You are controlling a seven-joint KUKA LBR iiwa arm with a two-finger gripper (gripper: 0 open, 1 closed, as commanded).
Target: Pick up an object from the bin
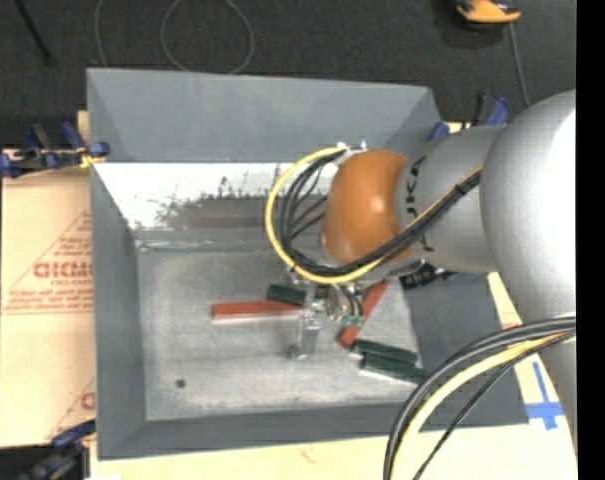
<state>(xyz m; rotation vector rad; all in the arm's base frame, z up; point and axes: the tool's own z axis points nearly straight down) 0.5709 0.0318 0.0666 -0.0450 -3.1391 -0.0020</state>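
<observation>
A: What is there to pick from in that grey bin (112, 298)?

B: Not much. The arm (482, 198) comes in from the right, and its orange cover (362, 208) and looped cables (282, 198) hang over the middle. Below them, the biggest thing is a long red bar (247, 311) lying flat on the floor, running left to right. Nearer and to the right lie two dark green bars (390, 360). There's also a short dark green piece (280, 293) just beyond the red bar's right end, and a slanting red piece (374, 296) towards the right wall.

A: And the fingers (307, 336)?

B: Down low at the red bar's right end, touching it or just beside it. Whether they are open, closed or gripping something, I can't tell from here.

A: What might go wrong?

B: I'd say a grip that far out on the end could let the long bar tip and slip as it lifts. The short green piece and the slanting red piece also sit very near — they could get nudged, or pinched along with it.
</observation>
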